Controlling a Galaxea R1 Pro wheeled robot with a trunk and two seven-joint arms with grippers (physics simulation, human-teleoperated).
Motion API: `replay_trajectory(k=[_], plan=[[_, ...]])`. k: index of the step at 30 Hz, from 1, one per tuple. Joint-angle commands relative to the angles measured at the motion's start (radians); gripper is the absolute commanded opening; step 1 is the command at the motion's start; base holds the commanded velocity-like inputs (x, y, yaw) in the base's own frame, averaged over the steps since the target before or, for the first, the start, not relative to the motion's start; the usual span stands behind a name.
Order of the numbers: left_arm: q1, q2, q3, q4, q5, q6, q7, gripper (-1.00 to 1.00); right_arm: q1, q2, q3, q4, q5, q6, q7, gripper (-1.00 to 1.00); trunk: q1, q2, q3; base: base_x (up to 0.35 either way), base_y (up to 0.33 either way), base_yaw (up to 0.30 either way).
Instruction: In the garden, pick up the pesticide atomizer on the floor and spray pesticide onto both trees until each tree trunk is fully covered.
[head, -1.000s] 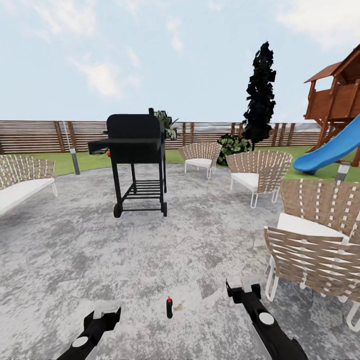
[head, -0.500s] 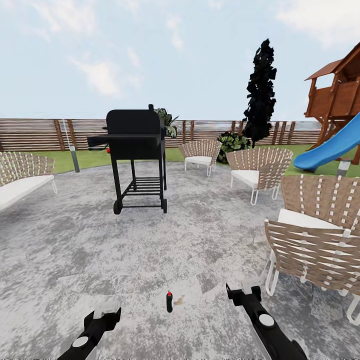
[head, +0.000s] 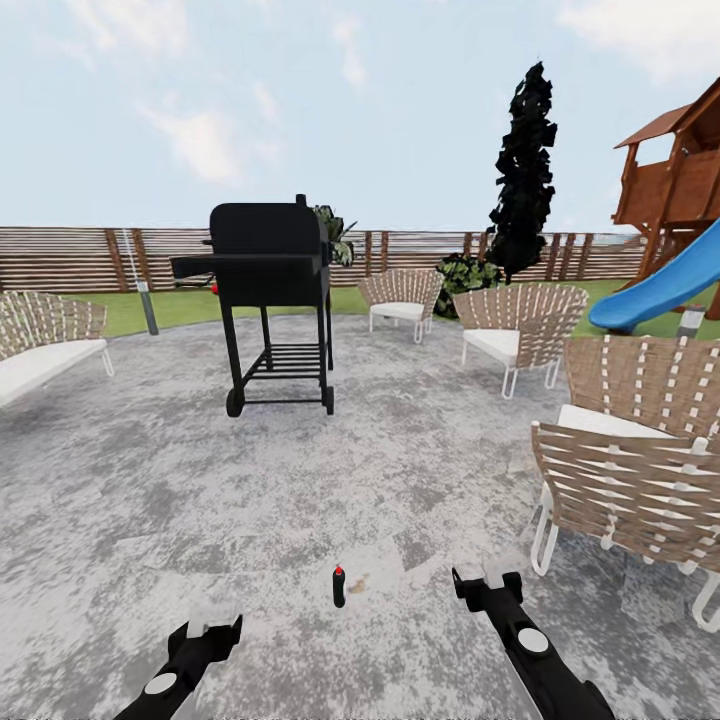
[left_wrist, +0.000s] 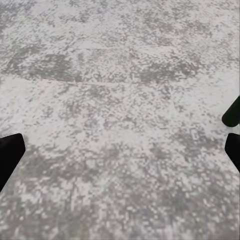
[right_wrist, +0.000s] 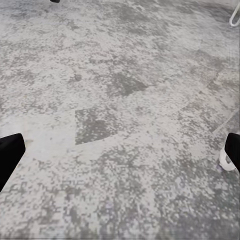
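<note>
Two tools low in the head view, both empty and spread wide. Left tool on its black arm, close in to the robot's body; in the left wrist view, dark fingers out at opposite edges of the frame with nothing but paving between. Right tool reached a little further forward; same wide spread of the fingers in the right wrist view, again over bare ground.

Between the two, the pesticide atomizer: a very small dark bottle with a red cap, upright on the grey speckled paved patch, long axis vertical, not on grass. Inward of either tool, so to the right of the left tool and to the left of the right one. Roughly level with the right tool, slightly ahead of the left. Near enough to midway for no clear call on the nearer arm; perhaps a shorter sideways sweep for the left. Probably a side-on approach around the upright body, given its stance.

Further out: black barbecue grill, woven brown chairs with white cushions, green lawn, brown slat fence. No thick mottled trunk close by.
</note>
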Motion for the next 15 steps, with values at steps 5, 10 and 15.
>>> replay_trajectory(k=[5,10,15], plan=[[0.0,-0.001,0.0,0.0,-0.002,0.0,0.0,1.0,0.0,0.0,0.0,0.0,0.0,0.0,0.0,1.0,0.0,0.0,-0.008,0.0,0.0,0.0],[0.0,-0.002,0.0,0.0,0.0,0.0,-0.001,1.0,0.0,0.0,0.0,0.0,0.0,0.0,0.0,1.0,0.0,0.0,-0.014,0.228,0.0,0.0],[0.0,-0.002,0.001,0.0,0.0,0.0,-0.001,1.0,0.0,0.0,0.0,0.0,0.0,0.0,0.0,1.0,0.0,0.0,-0.014,0.337,0.0,0.0]])
